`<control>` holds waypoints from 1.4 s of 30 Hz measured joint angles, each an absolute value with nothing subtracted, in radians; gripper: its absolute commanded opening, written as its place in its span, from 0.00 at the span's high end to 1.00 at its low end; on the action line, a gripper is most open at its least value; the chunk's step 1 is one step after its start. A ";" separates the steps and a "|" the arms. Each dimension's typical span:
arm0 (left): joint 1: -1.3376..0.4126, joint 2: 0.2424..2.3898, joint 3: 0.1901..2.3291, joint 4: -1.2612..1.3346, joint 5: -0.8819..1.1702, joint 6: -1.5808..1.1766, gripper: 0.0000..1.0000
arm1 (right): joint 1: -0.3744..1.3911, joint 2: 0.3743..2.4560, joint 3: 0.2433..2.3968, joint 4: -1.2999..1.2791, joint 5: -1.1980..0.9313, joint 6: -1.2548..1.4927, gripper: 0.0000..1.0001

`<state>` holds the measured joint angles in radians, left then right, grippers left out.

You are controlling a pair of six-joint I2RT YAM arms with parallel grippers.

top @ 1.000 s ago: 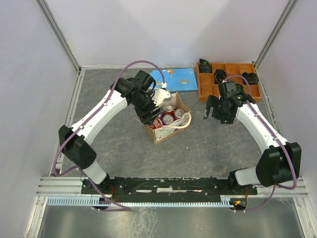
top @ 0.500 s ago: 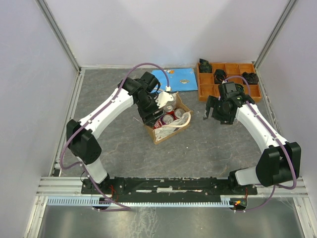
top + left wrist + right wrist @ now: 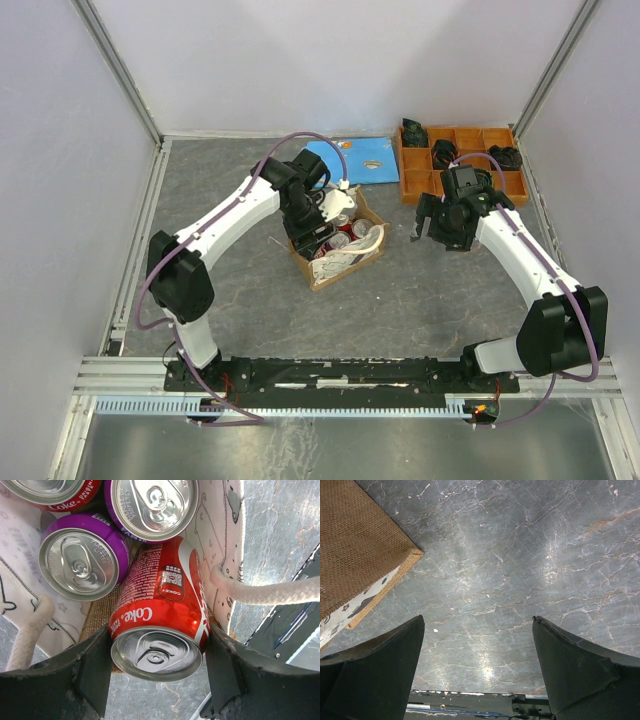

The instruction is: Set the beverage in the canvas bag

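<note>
The beverage, a red Coke can, is tilted with its far end inside the canvas bag, against a purple can. Its silver top sticks out past the bag's rim. My left gripper is shut on it, with one dark finger on each side near the top. In the top view the left gripper is over the bag's left side. Three other cans stand upright in the bag. My right gripper hangs open to the right of the bag, with only grey table between its fingers.
An orange compartment tray with dark parts sits at the back right, and a blue sheet lies behind the bag. Cream rope handles drape over the bag's rim. The bag's burlap corner shows left in the right wrist view.
My left arm has come down a little over the bag, still holding the Coke can. The right arm has not moved.
</note>
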<state>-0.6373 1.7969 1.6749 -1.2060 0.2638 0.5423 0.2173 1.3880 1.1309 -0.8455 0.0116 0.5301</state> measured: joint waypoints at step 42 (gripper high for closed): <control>-0.667 1.892 1.618 -1.109 0.219 0.529 0.01 | 0.215 1.390 1.131 -0.846 0.027 0.523 0.03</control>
<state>-0.6670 1.8915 1.6180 -1.1088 0.2192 0.5289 0.2153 1.3903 1.1309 -0.8459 0.0273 0.5228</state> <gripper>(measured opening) 0.985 0.969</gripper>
